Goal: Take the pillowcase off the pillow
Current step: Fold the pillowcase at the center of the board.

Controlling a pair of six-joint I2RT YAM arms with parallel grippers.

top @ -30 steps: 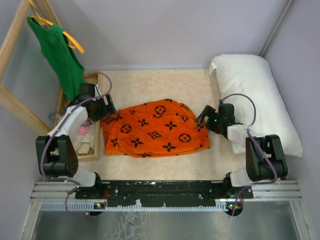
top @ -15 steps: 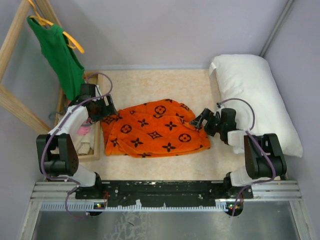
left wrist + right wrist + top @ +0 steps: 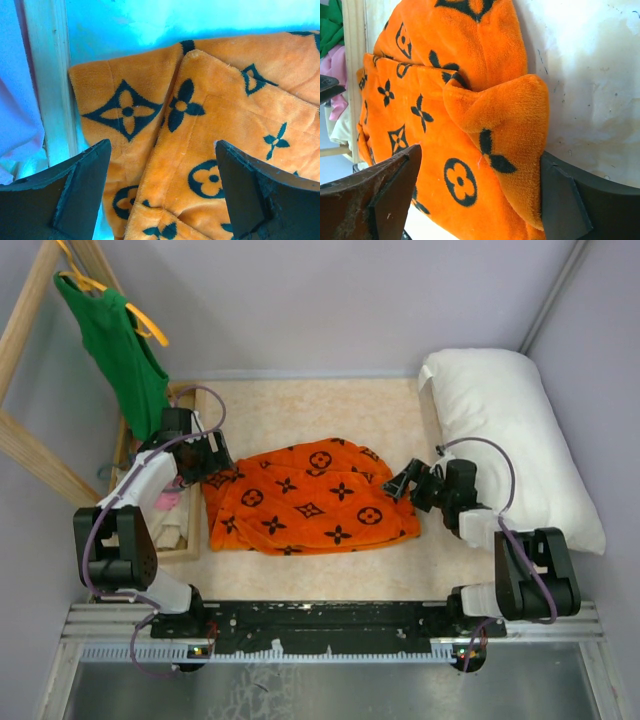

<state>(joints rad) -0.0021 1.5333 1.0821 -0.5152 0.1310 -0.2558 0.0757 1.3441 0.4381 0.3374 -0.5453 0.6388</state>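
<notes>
- Pillowcase (image 3: 310, 498): orange plush with black motifs. It lies empty and rumpled in overlapping folds at the middle of the worktop (image 3: 300, 410), nearer the front edge.
- Pillow (image 3: 510, 430): white, plump and bare. It lies along the right edge of the worktop, apart from the pillowcase.
- Handling, as judged: the pillowcase is light, limp and grippy, not fragile. It will likely sag and trail from any pinch. Best hold is a hem or a raised fold, such as the bulging corner at its right end.
- Left gripper (image 3: 215, 475): jaws wide apart, holding nothing, over the pillowcase's left end beside a wooden rail (image 3: 47, 75).
- Right gripper (image 3: 400, 483): jaws wide apart, flanking the right corner fold, not clamped. Whether a finger brushes the pile cannot be told.
- Obscured: the pillowcase's opening cannot be made out among the folds. The pillow's near end sits behind the right arm. A pink cloth (image 3: 168, 500) is mostly covered by the left arm.
</notes>
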